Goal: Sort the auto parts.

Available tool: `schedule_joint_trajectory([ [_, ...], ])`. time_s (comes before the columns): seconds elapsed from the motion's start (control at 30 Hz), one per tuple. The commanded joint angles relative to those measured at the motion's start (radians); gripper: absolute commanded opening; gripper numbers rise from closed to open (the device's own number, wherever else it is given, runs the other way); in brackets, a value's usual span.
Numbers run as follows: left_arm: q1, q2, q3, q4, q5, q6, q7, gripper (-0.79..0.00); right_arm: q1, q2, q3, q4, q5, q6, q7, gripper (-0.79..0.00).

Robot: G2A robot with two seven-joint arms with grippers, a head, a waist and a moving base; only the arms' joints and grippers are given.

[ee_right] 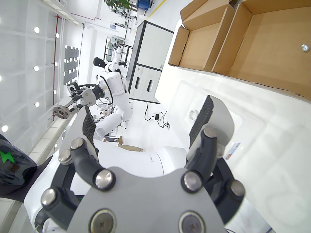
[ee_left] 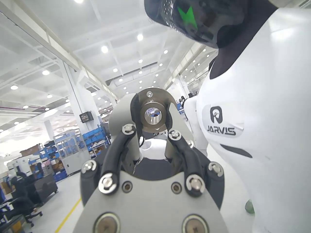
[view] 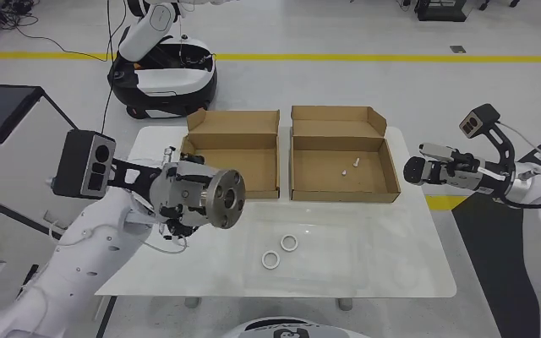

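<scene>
My left gripper is raised over the table's left side, in front of the left cardboard box. It is shut on a round metal flange with a central bore. Two white rings lie on the white table near its front middle. Two small bolts rest in the right cardboard box. My right gripper hangs off the table's right edge beside that box. In the right wrist view its fingers are spread apart with nothing between them.
The two open boxes stand side by side at the back of the table, flaps up. The right wrist view shows both boxes, one ring and the far gripper with the flange. Another robot base stands behind the table.
</scene>
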Motion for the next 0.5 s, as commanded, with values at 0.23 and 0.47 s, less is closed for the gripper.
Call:
schedule_joint_trajectory([
  [0.23, 0.033, -0.053, -0.070, -0.075, -0.147, 0.000, 0.000, -0.785, 0.000, 0.000, 0.000, 0.000, 0.000, 0.000, 0.000, 0.000],
  [0.47, 0.045, -0.087, -0.087, -0.076, -0.122, 0.000, 0.000, -0.785, 0.000, 0.000, 0.000, 0.000, 0.000, 0.000, 0.000, 0.000],
])
